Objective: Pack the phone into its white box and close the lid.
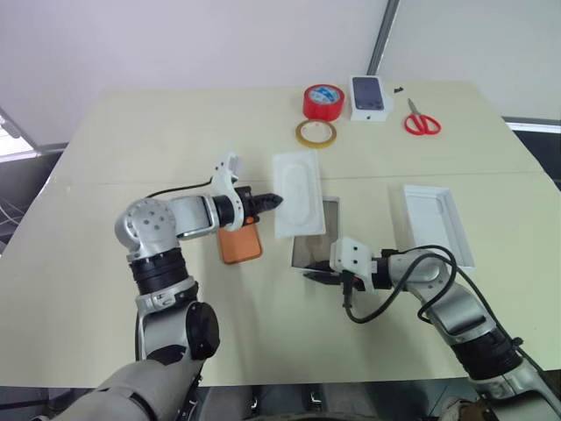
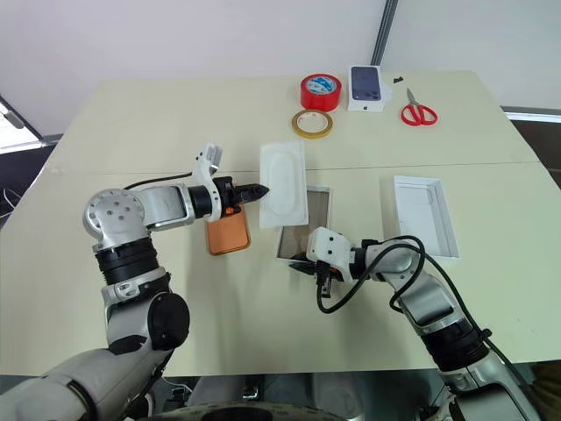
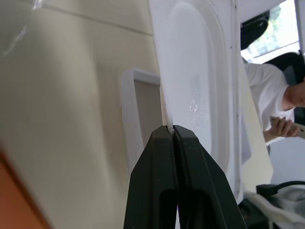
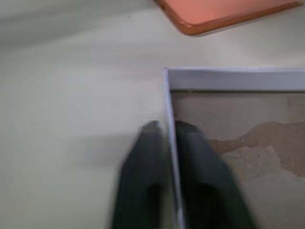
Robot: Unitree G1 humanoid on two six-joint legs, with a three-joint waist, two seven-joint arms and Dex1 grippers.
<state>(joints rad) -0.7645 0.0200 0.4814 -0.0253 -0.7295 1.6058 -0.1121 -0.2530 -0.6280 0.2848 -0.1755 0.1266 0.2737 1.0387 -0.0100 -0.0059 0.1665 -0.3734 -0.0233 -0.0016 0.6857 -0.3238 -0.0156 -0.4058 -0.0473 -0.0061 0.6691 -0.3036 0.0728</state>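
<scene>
The orange phone (image 1: 239,245) lies flat on the table, partly under my left forearm. To its right sits the white box (image 1: 332,230), its brownish floor showing, its far end covered by a flat white insert (image 1: 298,195) with an oval outline. My left gripper (image 1: 275,200) is shut on that insert's edge and holds it tilted over the box. At the box's near left corner, my right gripper (image 4: 167,126) has one finger on each side of the thin wall (image 4: 233,78), shut on it. The white lid (image 1: 436,224) rests open side up at the right.
At the table's far side lie a red tape roll (image 1: 323,101), a yellowish tape ring (image 1: 315,133), a small white box printed with a phone (image 1: 371,96) and red scissors (image 1: 422,120). A person (image 3: 281,105) shows beyond the table in the left wrist view.
</scene>
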